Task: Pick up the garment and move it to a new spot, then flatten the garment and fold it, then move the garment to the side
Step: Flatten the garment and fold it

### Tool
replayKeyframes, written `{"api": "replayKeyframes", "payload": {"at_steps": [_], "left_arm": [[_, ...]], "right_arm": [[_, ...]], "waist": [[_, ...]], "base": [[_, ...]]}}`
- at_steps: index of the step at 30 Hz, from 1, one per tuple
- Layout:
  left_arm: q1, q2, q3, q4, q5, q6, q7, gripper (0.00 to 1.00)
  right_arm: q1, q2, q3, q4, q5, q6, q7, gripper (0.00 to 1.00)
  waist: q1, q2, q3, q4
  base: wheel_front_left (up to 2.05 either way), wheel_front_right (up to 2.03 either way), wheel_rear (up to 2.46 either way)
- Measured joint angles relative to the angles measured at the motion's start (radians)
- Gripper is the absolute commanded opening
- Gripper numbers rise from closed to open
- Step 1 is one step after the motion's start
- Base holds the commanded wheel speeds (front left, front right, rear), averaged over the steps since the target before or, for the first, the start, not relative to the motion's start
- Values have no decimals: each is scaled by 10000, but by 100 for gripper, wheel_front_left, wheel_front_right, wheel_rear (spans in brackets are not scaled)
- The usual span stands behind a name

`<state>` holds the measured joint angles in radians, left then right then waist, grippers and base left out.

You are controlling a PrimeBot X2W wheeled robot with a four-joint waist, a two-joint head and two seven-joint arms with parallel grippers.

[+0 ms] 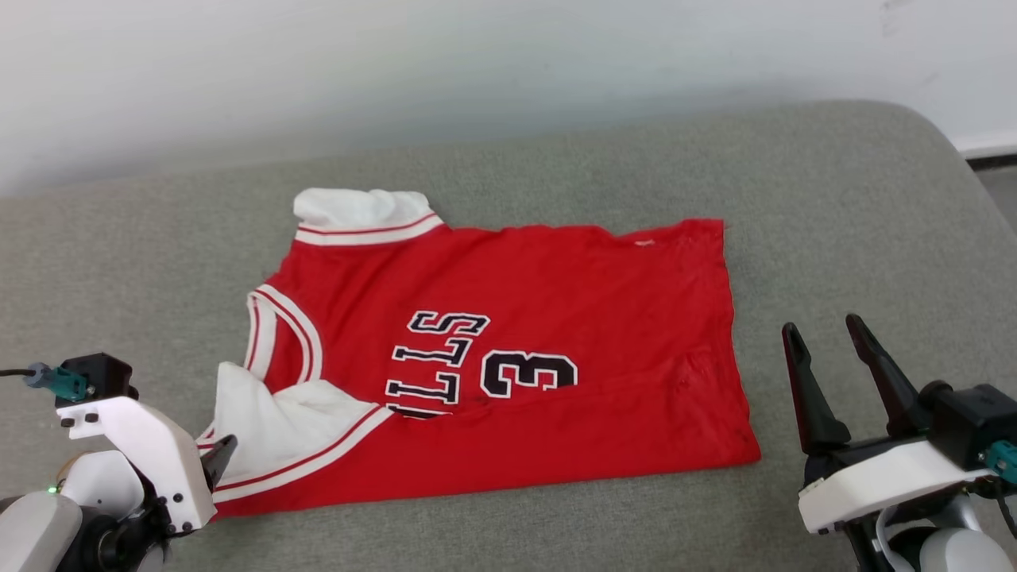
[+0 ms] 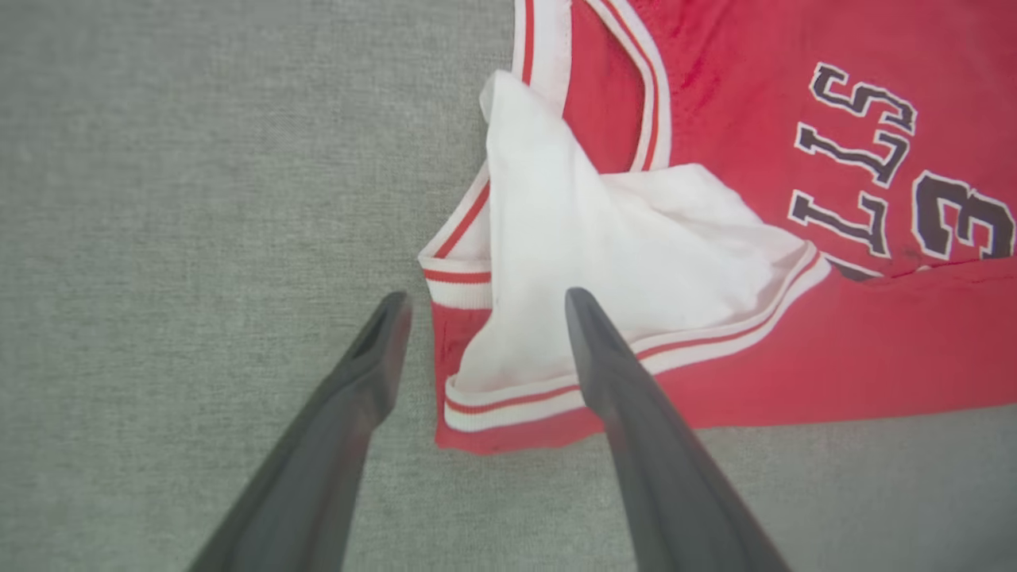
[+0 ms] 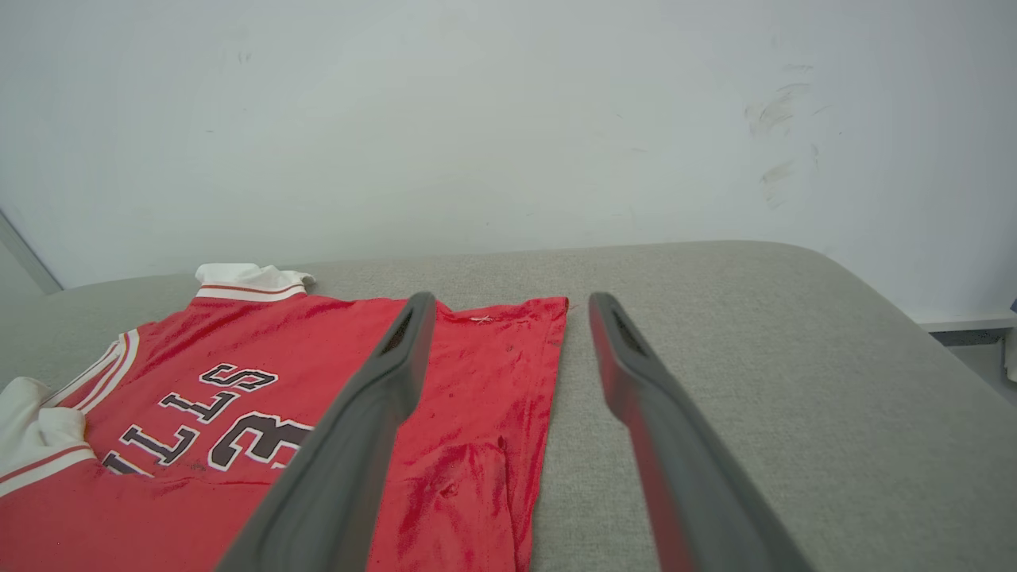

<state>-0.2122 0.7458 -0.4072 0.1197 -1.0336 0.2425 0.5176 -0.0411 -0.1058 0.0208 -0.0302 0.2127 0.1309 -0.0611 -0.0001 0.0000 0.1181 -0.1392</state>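
The garment lies on the grey cushion, a red jersey with white sleeves and black lettering, its near long side folded over the body. One white sleeve lies tucked on top at the near left; the other sticks out at the far left. My left gripper hovers open over the near-left corner of the garment, holding nothing. In the head view one finger of it shows beside that sleeve. My right gripper stands open just right of the hem, apart from the garment, with its fingers empty.
The grey upholstered cushion spreads under everything, rounded at the far right corner. A pale wall rises right behind it. Bare cushion lies left of the garment, to its right, and along the near edge.
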Motion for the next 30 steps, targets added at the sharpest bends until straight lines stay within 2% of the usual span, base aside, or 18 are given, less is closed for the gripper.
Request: {"api": "replayKeyframes", "payload": {"at_steps": [5,9,10,11,13,17,20,24,30], "left_arm": [[-146,38,-251,157,-2,117,575,100],[-400,4,-313,481,-109,-6,840,100],[-445,-4,-291,566,-198,-13,899,85],[-450,-61,-228,640,-290,-13,880,45],[-449,-226,-127,811,-341,21,637,0],[-452,-552,-84,1131,-307,-309,-19,0],[-456,-713,-111,1193,-155,-414,-437,0],[-477,-888,-96,874,136,-307,-1003,0],[-814,-849,-132,-370,663,-38,-1367,0]], "right_arm": [[-272,73,163,-136,-46,0,-12,100],[-445,84,291,-115,-113,0,-2,100],[-456,81,303,-105,-113,0,0,100],[-459,69,309,-94,-113,0,4,100],[-463,15,280,-67,-75,0,127,100],[-460,-211,288,-56,410,0,830,100],[-436,-504,244,115,882,0,2057,100],[-531,-872,140,305,1532,0,4226,100],[-911,-1425,115,391,1962,0,7620,100]], "waist": [[1,0,733,-203],[0,0,1256,-370],[0,0,1344,-414],[0,0,1397,-462],[-1,0,1418,-517],[1,0,1240,-402],[1,0,1050,-243],[2,0,832,20],[1,0,878,504]], "base": [[0,0,0],[0,0,0],[0,0,0],[0,0,0],[0,0,0],[0,0,0],[0,0,0],[0,0,0],[0,0,0]]}}
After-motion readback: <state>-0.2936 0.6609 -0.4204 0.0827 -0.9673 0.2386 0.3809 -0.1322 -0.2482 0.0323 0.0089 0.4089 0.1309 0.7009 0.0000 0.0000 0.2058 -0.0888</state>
